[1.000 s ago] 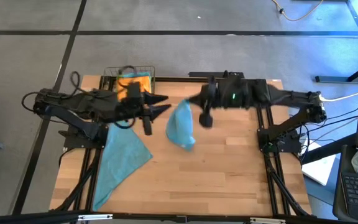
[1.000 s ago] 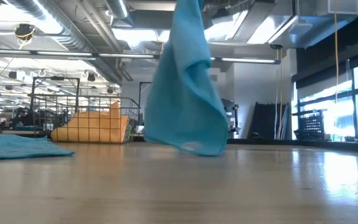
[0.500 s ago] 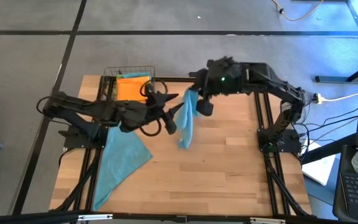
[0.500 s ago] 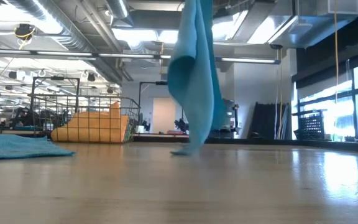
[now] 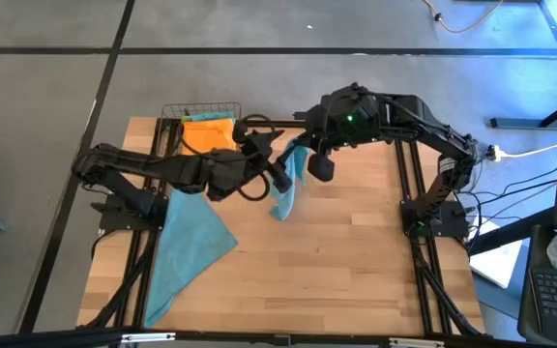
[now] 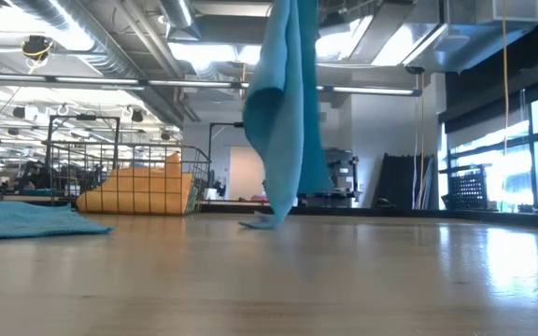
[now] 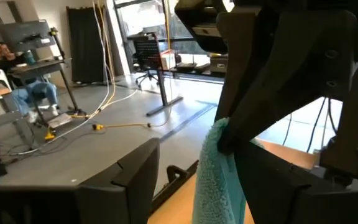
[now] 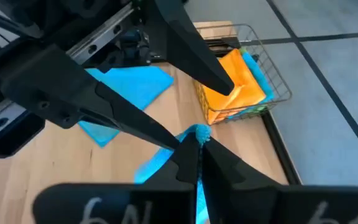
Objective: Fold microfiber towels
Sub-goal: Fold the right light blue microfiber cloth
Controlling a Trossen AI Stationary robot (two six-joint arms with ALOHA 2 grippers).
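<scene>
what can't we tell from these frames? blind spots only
- Wire basket: towels under the orange towel are hidden, count unknown.
- Low view: hanging teal towel cut off at top edge; right gripper holding it is out of frame.
- High view: left gripper overlaps the towel; contact unclear.
- Flat teal towel: partly under the left arm.

Hanging teal towel (tip on table)

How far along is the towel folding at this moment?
Nothing outside the basket looks folded yet. The right gripper dangles a teal towel, its tip brushing the table, with the left gripper open beside it. Another teal towel lies unfolded; more, including an orange one, sit in the wire basket.
</scene>
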